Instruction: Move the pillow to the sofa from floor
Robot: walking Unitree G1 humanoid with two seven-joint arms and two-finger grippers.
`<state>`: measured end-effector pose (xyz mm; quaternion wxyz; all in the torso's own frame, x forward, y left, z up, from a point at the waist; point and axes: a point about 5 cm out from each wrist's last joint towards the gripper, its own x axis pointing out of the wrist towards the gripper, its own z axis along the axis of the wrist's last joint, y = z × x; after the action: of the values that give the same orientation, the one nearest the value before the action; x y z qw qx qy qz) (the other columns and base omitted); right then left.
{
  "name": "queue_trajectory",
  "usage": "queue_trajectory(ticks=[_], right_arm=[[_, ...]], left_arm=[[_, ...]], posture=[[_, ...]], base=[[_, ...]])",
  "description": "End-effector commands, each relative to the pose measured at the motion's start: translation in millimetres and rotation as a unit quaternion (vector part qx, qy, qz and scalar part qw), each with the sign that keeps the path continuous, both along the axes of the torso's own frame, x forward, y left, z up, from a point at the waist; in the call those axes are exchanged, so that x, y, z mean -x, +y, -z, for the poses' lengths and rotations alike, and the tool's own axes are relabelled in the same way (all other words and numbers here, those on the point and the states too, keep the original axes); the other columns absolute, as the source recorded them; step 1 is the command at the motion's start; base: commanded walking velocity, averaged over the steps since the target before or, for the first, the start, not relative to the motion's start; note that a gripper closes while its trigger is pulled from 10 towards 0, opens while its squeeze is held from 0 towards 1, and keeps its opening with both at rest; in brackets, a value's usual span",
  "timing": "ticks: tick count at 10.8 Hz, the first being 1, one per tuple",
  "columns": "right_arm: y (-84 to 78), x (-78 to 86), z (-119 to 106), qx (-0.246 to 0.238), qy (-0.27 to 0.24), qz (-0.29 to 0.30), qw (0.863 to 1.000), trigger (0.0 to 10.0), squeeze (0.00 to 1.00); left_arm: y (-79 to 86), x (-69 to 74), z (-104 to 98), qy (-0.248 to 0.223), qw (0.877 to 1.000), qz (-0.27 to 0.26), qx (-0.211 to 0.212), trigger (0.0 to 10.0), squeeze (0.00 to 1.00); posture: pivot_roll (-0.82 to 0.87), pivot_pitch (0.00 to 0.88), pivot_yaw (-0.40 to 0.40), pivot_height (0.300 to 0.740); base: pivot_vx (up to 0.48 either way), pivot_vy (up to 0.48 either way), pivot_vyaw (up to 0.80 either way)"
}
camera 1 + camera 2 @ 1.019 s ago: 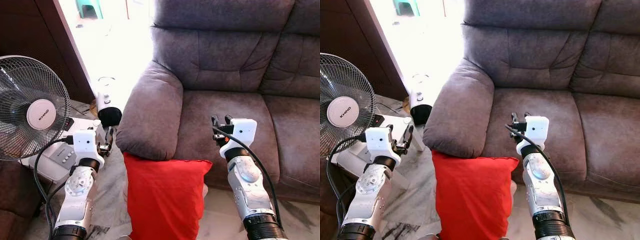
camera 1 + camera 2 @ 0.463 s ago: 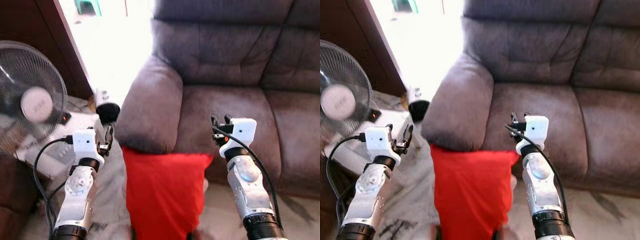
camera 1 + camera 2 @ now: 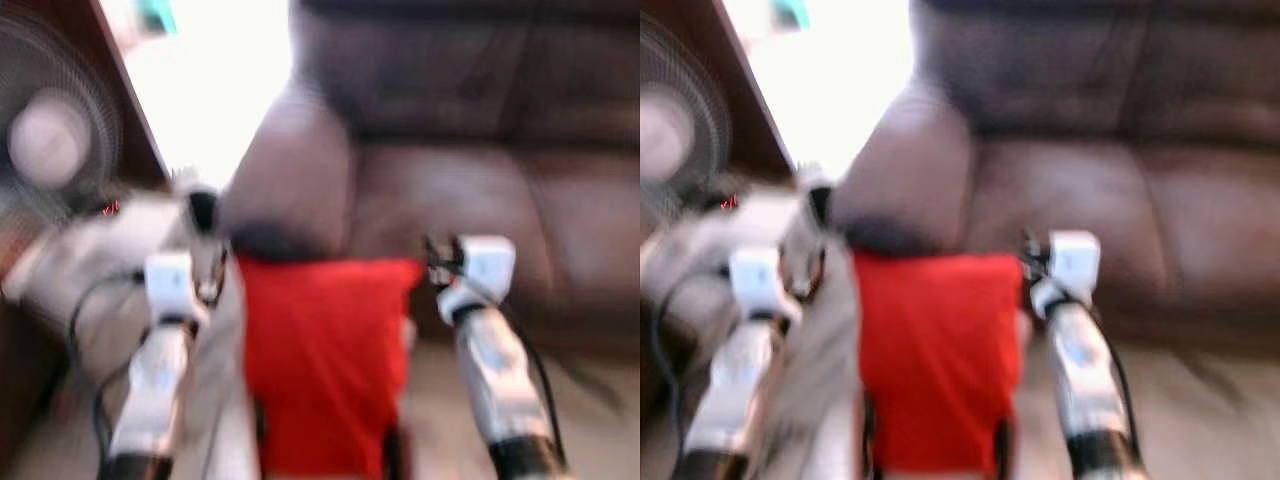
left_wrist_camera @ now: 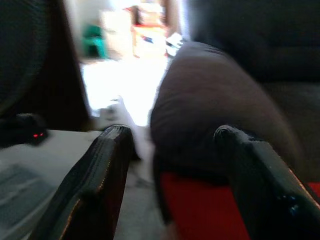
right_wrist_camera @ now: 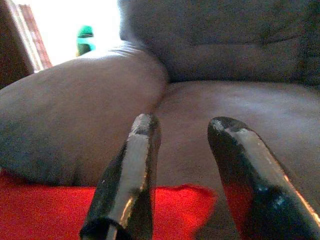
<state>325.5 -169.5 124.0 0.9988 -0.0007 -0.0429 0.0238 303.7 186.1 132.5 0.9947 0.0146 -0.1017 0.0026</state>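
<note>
- red pillow [image 3: 318,365]: stands on its edge on the floor [image 3: 440,420], near side of the sofa [image 3: 470,170]; its top edge sits just under the sofa's left armrest [image 3: 290,170] and seat front.
- handling (judged): soft, light, easily squashed; cloth likely gives a fair grip. best taken by both side edges, one gripper each side, or pinched at a top corner.
- left gripper [image 4: 170,150]: beside the pillow's left edge, jaws wide apart, holding nothing.
- right gripper [image 5: 182,150]: beside the pillow's top right corner, jaws parted, empty.
- head views: blurred; they show the whole pillow between both arms, with a fan [image 3: 50,140] at far left.
- wrist views: sharper on the top edge of the pillow against the armrest, and on the gap between the jaws.
</note>
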Motion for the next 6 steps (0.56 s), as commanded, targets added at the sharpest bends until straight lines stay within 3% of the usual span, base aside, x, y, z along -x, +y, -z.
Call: queue_trajectory(ticks=[1,6], right_arm=[[2.4,3.3,8.6,-0.003,0.018,-0.001,1.000,10.0,0.00],[1.8,3.4,10.4,-0.001,0.022,0.001,1.000,10.0,0.00]], left_arm=[[2.4,4.1,10.5,0.022,1.000,-0.005,-0.006,10.0,0.00],[2.9,3.7,10.6,0.024,1.000,-0.006,-0.006,10.0,0.00]], posture=[[0.09,0.169,0.020,0.589],[0.09,0.172,0.019,0.589]], base=[[0.000,0.000,0.00],[0.000,0.000,0.00]])
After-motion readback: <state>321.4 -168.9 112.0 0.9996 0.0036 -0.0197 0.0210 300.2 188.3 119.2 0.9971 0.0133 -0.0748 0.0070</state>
